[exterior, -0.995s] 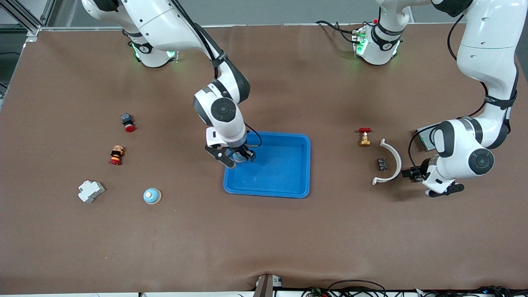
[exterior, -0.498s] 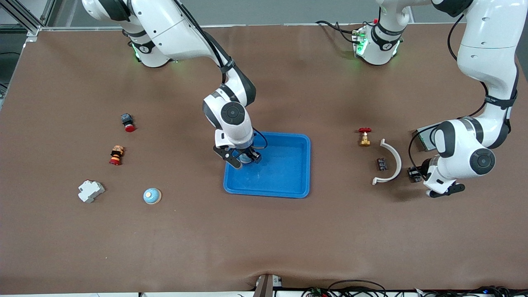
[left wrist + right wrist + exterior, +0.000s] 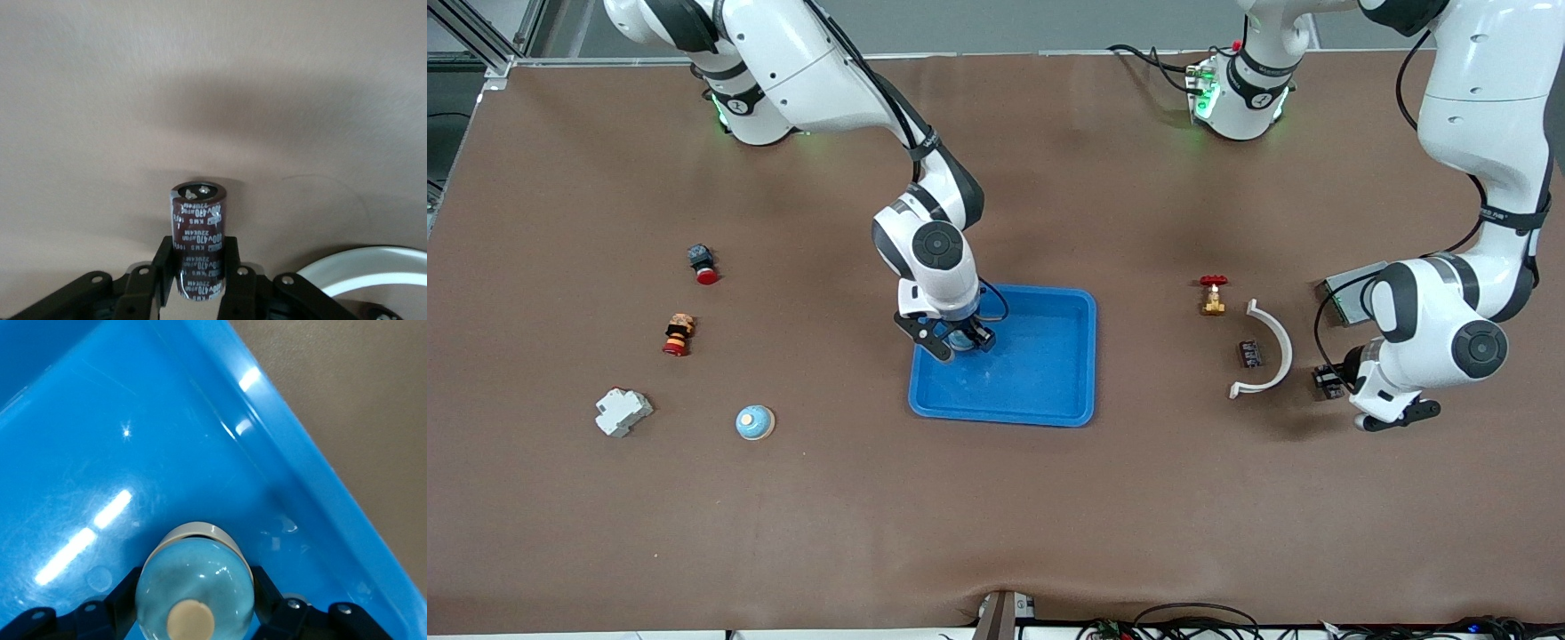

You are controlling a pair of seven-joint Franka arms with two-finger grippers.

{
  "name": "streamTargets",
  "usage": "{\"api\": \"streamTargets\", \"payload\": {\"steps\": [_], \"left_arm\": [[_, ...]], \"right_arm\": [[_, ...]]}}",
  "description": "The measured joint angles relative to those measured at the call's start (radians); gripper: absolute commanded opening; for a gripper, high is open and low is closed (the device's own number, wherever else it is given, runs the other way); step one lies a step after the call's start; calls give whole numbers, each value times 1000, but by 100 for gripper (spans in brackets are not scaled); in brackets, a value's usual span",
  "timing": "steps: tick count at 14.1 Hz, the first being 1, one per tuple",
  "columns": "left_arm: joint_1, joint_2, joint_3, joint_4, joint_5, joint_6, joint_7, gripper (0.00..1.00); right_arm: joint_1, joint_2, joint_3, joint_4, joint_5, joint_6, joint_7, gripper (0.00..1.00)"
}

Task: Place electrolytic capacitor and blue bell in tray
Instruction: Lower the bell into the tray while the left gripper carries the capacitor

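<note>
Right gripper (image 3: 193,603) clamped on blue bell (image 3: 194,587), low over the tray (image 3: 1040,373) corner toward right arm's end. Right wrist cam shows what front can't: glossy dome w/ tan knob, slick bright-blue plastic below. Left gripper (image 3: 200,267) closed on electrolytic capacitor (image 3: 198,237), over bare brown mat beside white curved bracket (image 3: 1272,351); left wrist cam shows a dark maroon cylinder w/ white print, front only a speck. A 2nd blue dome (image 3: 755,422) sits on mat, 1 tray.
</note>
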Motion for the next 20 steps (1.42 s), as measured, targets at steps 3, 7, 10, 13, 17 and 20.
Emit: {"api": "streamTargets", "payload": {"steps": [3,7,10,13,17,20], "left_arm": [[-2,-19,-4,90,-1,-155,-26,0],[-71,-52,-15,222,-2,-371,-225,0],[-171,-54,-36,283,-2,-439,-437,0],[-234,-54,-93,308,-7,-445,-652,0],[-311,-49,-148,312,-10,-450,-865,0],[-404,-29,-151,312,-12,-448,-994,0]], "right_arm": [[1,3,0,6,0,1,10,100],[4,13,-1,23,0,1,12,100],[4,13,-6,56,-1,-21,11,100],[2,12,-15,153,-2,-179,-17,100],[-53,-25,-33,350,-2,-493,-224,100],[-142,-91,-42,363,-13,-576,-433,100]]}}
